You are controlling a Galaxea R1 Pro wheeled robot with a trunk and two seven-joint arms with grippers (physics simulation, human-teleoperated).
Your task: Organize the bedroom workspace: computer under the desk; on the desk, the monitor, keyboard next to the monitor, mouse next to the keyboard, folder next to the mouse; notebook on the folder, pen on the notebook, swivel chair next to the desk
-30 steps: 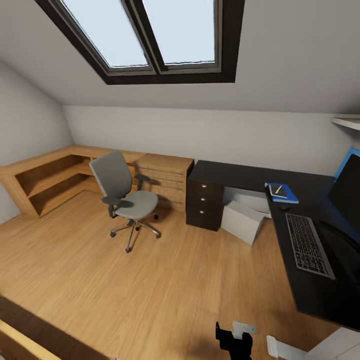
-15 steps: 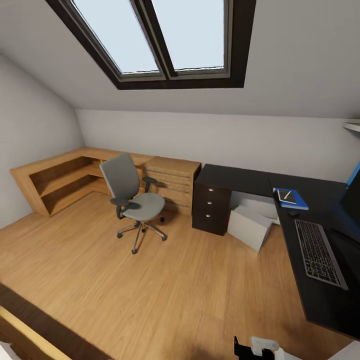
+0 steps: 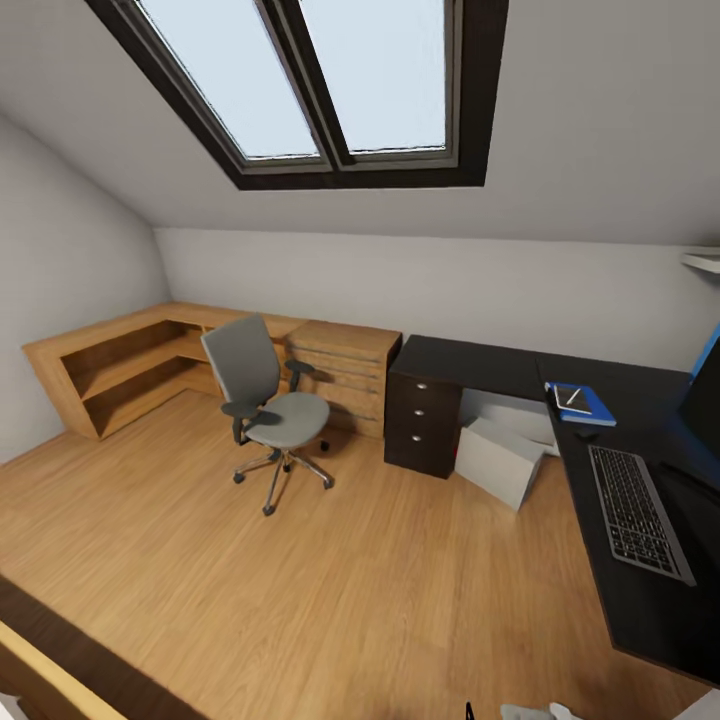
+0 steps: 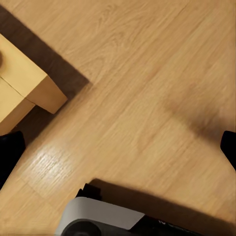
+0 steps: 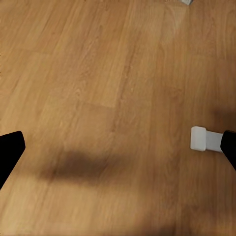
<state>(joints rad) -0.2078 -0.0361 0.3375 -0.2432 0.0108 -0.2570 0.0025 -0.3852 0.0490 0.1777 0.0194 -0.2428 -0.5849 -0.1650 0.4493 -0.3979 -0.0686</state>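
The blue folder [image 3: 582, 403] lies on the black table [image 3: 500, 362] with the notebook [image 3: 567, 396] and pen [image 3: 573, 395] on top. The keyboard [image 3: 636, 512] is near it, and the grey chair [image 3: 264, 404] stands apart on the floor. Both hands, left [image 4: 118, 147] and right [image 5: 118, 147], are spread wide over bare floor.

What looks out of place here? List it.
The plain light-grey box-shaped computer tower sits tilted and skewed under the glossy black L-shaped desk. The grey upholstered swivel chair stands apart from that desk, out on the floor.

No text, label, brand, number or sign could be read anywhere in the views. The keyboard [image 3: 637, 508] on the tabletop [image 3: 640, 590], at about 4 o'clock in the head view, showed rows of keys, but their legends were too small to make out.
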